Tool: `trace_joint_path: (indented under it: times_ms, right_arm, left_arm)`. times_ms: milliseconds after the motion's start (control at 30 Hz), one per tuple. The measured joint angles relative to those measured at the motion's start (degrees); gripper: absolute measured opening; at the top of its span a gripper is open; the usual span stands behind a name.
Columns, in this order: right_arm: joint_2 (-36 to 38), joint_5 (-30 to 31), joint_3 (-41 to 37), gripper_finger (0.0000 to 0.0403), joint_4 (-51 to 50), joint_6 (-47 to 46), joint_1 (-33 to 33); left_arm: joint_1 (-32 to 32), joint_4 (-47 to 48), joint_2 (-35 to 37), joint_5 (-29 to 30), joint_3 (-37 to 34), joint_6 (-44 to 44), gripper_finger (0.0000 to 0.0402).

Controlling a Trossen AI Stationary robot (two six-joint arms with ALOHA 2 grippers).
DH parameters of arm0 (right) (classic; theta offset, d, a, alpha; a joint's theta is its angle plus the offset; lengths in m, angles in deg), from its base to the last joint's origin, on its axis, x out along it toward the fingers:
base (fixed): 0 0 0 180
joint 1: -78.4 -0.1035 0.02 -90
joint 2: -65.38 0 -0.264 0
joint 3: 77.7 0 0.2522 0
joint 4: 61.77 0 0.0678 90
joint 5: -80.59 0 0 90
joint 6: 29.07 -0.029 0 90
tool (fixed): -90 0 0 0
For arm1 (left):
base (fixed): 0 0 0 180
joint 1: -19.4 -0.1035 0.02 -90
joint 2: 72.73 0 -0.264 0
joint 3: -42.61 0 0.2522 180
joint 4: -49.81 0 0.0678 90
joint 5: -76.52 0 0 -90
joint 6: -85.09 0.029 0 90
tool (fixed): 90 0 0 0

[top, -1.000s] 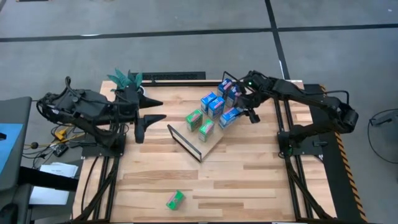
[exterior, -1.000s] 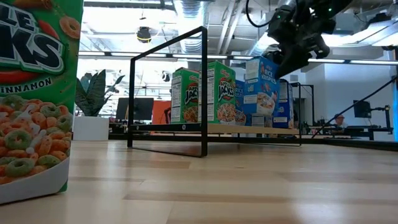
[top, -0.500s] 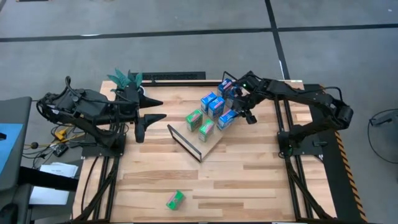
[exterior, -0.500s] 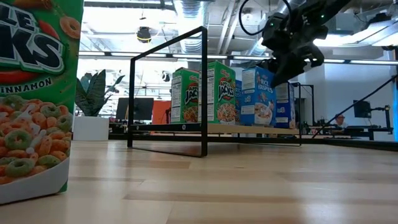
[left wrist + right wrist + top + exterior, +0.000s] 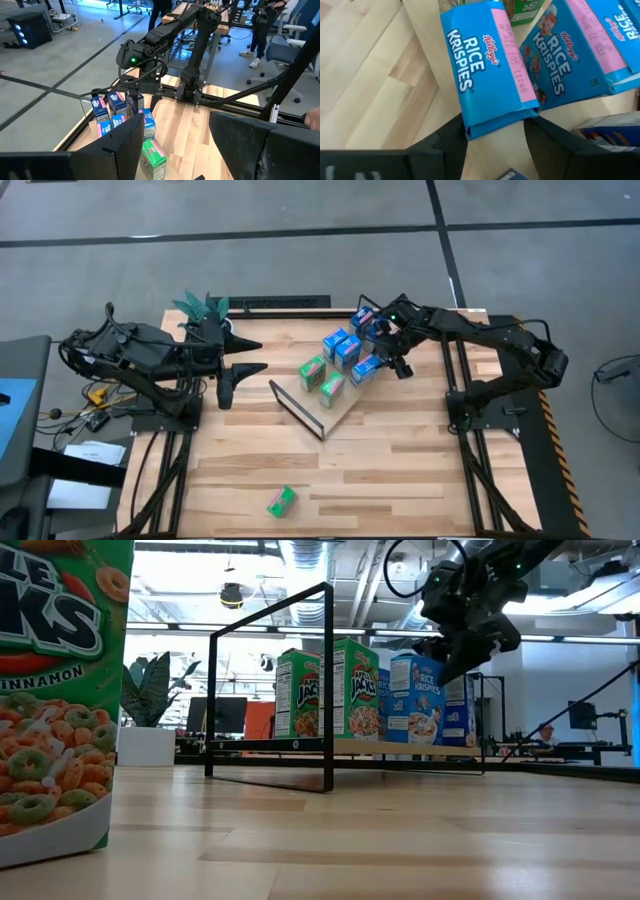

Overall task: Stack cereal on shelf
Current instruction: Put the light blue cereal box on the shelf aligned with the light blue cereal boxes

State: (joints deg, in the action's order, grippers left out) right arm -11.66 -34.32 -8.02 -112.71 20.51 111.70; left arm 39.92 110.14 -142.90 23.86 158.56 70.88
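Observation:
The shelf [image 5: 345, 412], a light-wood board with black wire frame ends [image 5: 329, 690], stands on the table. Several blue and green cereal boxes stand on it [image 5: 340, 348]. My right gripper [image 5: 386, 361] is letting go of a blue cereal box [image 5: 367, 368] at the shelf's right side; the box also shows in the low view [image 5: 414, 700] and the right wrist view [image 5: 487, 65]. My left gripper [image 5: 248, 370] is open and empty, left of the shelf. A loose green box [image 5: 281, 501] lies near the table's front edge. My right gripper is letting go of the blue box's upper end [image 5: 495, 119], still between its two fingers [image 5: 454, 137], one on each broad face. The fingers slant down from above and from the table's right. The box stands with its bottom on the shelf board [image 5: 410, 745], leaning slightly.
Two green boxes [image 5: 312, 372] stand on the shelf left of the box being let go, with blue ones [image 5: 348, 352] behind it. The loose green box fills the low view's left [image 5: 55, 690]. Bare tabletop lies in front of the shelf [image 5: 400, 470]. A plant [image 5: 205, 306] stands at the far left.
My right gripper has gone down and a little toward the table's left with the blue box. The box hung tilted above the shelf and now stands on the board, nearly upright, beside the green boxes.

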Motion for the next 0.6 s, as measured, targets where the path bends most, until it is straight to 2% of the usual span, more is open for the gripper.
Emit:
trace_joint_path:
  times_ms: [200,600]
  right_arm:
    - [0.00,0.90,0.02,0.0233,0.16,-0.02,-0.09]
    - [0.00,3.05,0.03,0.0235,-0.07,-0.18,-0.33]
  left_arm:
    - [0.00,0.02,0.00,0.00,0.00,0.02,0.0215]
    - [0.00,0.16,0.00,0.00,0.00,0.04,0.0215]
